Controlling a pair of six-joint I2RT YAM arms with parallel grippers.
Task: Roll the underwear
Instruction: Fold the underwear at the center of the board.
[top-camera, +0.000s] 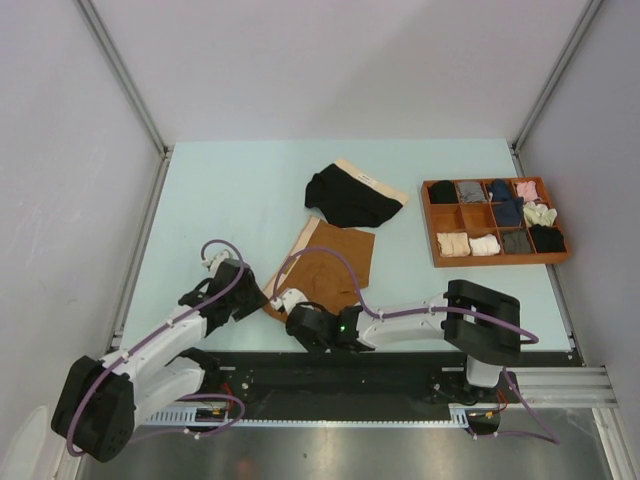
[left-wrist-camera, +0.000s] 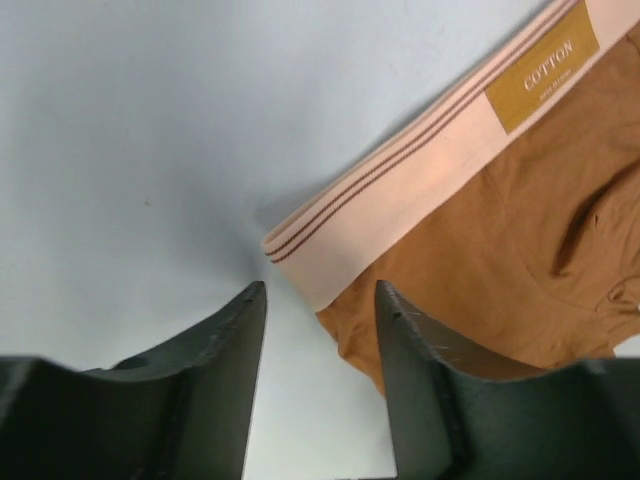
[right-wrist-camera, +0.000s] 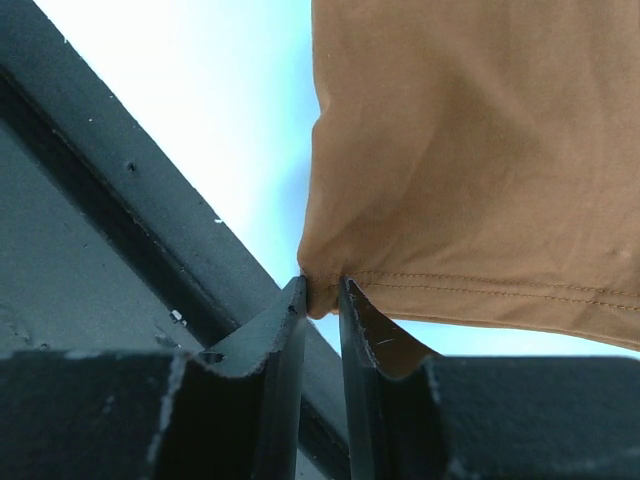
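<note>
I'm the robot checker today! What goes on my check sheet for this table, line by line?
Surface: pale blue table top, smooth.
Job's things: rust-brown fabric briefs with a beige waistband, not rolled; black fabric briefs behind them, not rolled.
Clutter: brown wooden tray of compartments at the right, holding small rolled clothes.
Grippers: left gripper open at the waistband's corner; right gripper slightly open around the rust-brown briefs' near corner.
Cables: purple cables loop along both arms; one arcs over the rust-brown briefs.
Surroundings: grey walls with metal posts.
</note>
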